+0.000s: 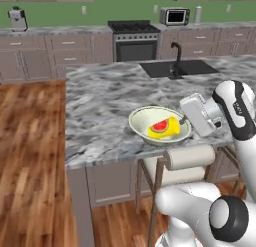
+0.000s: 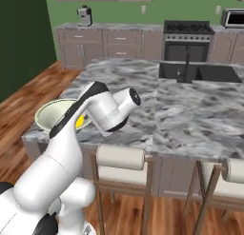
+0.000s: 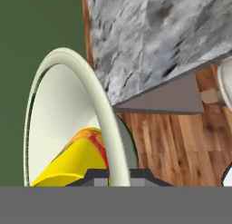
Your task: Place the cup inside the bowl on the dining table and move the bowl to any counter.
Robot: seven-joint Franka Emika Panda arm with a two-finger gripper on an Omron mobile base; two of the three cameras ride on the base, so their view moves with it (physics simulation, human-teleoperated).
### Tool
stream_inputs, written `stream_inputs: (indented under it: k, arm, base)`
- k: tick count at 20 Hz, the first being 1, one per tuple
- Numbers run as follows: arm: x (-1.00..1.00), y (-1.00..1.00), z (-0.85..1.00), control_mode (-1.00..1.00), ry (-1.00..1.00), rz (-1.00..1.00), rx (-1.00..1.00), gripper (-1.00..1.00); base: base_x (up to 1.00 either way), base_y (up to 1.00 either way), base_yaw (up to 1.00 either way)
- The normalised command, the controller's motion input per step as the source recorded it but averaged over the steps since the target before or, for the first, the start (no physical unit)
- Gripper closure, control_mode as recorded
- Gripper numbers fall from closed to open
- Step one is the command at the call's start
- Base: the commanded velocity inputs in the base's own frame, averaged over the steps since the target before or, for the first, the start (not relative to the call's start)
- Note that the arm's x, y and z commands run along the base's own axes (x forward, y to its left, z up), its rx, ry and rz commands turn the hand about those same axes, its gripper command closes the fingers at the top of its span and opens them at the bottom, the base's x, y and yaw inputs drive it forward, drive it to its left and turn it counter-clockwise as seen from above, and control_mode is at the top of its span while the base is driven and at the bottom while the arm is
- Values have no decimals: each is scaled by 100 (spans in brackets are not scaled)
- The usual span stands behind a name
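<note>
Cup (image 1: 165,128) lies tipped on its side inside the bowl (image 1: 145,116), yellow body with the red patch facing up and out. That half of the job reads as done.

Bowl sits on the dining table (image 1: 100,111) close to its near edge, on the stool side, well apart from the black sink (image 1: 177,68) at the far side of the slab.

My pincer (image 1: 186,120) is at the bowl's rim on the side toward my arm. In the hand view the rim (image 3: 106,141) runs straight down between my two dark fingertips (image 3: 93,178), one inside the bowl next to the cup, one outside. Jaws are nearly closed, pinched on the thin rim wall. A rim pinch makes sense here: the bowl is far too wide to span, so the edge is the only hold on offer.

Judgement: the step in hand is carrying the bowl off to a counter. The counter (image 1: 55,30) along the green wall, left of the stove (image 1: 134,41), is well away from the sink side of the table. An edge grip lets the bowl sag, and the loose cup may roll.
</note>
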Motion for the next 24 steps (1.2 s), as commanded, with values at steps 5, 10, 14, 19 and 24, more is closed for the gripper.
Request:
stream_inputs:
  k: [5, 10, 14, 19, 24]
  arm:
    - [0, 0, 0, 100, 0, 0, 0, 100]
    - [0, 0, 0, 100, 0, 0, 0, 100]
    - [0, 0, 0, 100, 0, 0, 0, 100]
    - [0, 0, 0, 100, 0, 0, 0, 100]
    - [0, 0, 0, 100, 0, 0, 0, 100]
  base:
    - [0, 100, 0]
    - [0, 100, 0]
    - [3, 100, 0]
    - [12, 100, 0]
    - [40, 100, 0]
